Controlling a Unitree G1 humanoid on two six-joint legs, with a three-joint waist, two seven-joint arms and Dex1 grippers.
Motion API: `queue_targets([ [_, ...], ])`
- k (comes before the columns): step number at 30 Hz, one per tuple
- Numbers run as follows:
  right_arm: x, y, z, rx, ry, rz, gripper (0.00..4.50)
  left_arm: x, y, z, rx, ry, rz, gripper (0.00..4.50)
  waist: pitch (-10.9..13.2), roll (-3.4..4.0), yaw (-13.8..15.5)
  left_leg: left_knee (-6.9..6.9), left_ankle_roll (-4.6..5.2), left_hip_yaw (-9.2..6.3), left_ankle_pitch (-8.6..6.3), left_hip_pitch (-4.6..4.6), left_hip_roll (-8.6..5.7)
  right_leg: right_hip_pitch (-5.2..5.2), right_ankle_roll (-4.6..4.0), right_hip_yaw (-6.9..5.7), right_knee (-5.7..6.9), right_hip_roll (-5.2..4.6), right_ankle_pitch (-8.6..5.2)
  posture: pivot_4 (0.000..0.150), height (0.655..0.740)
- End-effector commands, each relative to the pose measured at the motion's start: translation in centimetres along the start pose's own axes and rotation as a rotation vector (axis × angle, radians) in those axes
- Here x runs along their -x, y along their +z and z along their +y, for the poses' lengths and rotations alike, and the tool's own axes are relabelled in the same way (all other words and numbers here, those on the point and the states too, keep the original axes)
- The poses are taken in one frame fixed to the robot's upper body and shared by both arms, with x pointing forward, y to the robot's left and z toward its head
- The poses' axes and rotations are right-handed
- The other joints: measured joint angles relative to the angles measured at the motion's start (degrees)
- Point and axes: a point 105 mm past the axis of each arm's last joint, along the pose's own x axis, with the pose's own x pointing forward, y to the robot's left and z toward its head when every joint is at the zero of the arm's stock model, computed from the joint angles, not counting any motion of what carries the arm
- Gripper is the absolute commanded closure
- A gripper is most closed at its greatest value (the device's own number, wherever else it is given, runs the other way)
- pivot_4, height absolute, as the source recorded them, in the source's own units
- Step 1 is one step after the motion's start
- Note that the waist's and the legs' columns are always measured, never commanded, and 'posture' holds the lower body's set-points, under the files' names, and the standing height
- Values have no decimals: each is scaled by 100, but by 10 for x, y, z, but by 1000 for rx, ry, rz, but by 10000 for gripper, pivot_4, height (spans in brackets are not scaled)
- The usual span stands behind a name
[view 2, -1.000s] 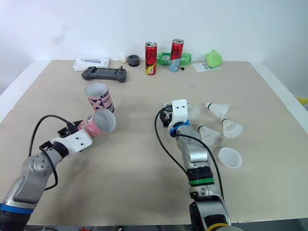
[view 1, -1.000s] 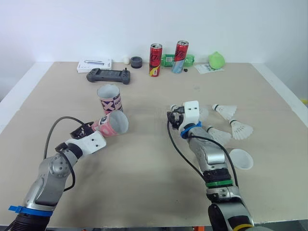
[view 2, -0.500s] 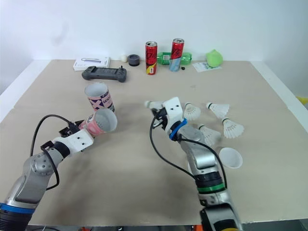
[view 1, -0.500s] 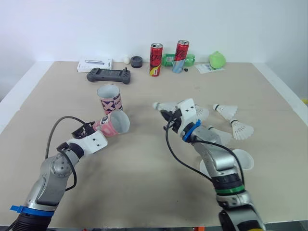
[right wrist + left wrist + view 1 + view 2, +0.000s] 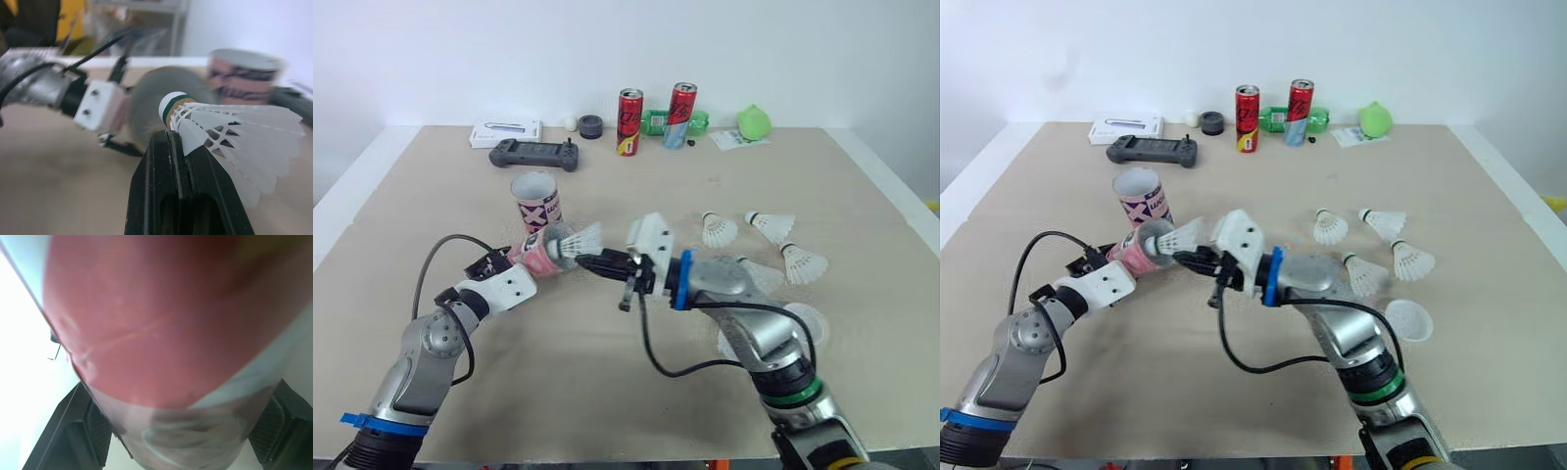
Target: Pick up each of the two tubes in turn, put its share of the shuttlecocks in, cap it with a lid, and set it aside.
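Swung across to its left, the right gripper (image 5: pixel 589 259) is clamped on a shuttlecock (image 5: pixel 579 240) near its cork, which now sits at the mouth of the pink tube (image 5: pixel 544 257). The left gripper (image 5: pixel 506 260) is closed around that tilted tube, near the upright second tube (image 5: pixel 536 199).

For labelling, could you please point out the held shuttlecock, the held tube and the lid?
held shuttlecock (image 5: pixel 582 238), left eye view, feather skirt.
held tube (image 5: pixel 531 258), left eye view, pink wall.
lid (image 5: pixel 1408 320), right eye view, its inside.
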Motion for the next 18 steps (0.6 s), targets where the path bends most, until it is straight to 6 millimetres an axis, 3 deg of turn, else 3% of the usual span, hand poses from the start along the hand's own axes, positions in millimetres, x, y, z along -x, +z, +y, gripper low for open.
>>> queue_targets([
  [1, -2, 36, -2, -14, 5, -141, 38227, -2, 3, -17, 15, -63, -11, 13011, 0, -1, 5, 0, 0, -1, 0, -1, 0, 0, 1, -1, 0, 0, 0, 1500, 7400],
  [6, 14, 33, -3, -65, -37, -141, 16329, -3, 4, -23, 20, -78, -20, 13011, -2, -3, 14, 0, 0, -3, 0, -3, 0, 1, 2, -2, 0, -1, -1, 1500, 7400],
  [9, 35, 28, -12, -99, -176, -142, 1222, -5, 7, -26, 21, -92, -35, 13011, -2, -4, 23, -1, 0, -4, 0, -2, -1, 2, 1, -3, -1, -2, -3, 1500, 7400],
  [13, 90, 18, -36, -74, -560, -136, 493, -7, 13, -29, 27, -118, -66, 13011, -2, -4, 55, -1, -2, -7, -1, -9, -7, 1, 7, -5, -2, -8, -9, 1500, 7400],
  [18, 151, 2, -32, 8, -910, -17, 493, -11, 22, -34, 32, -155, -106, 13011, -6, 2, 60, -2, -3, -4, -2, -12, -11, 0, 12, -6, -5, -15, -12, 1500, 7400],
])
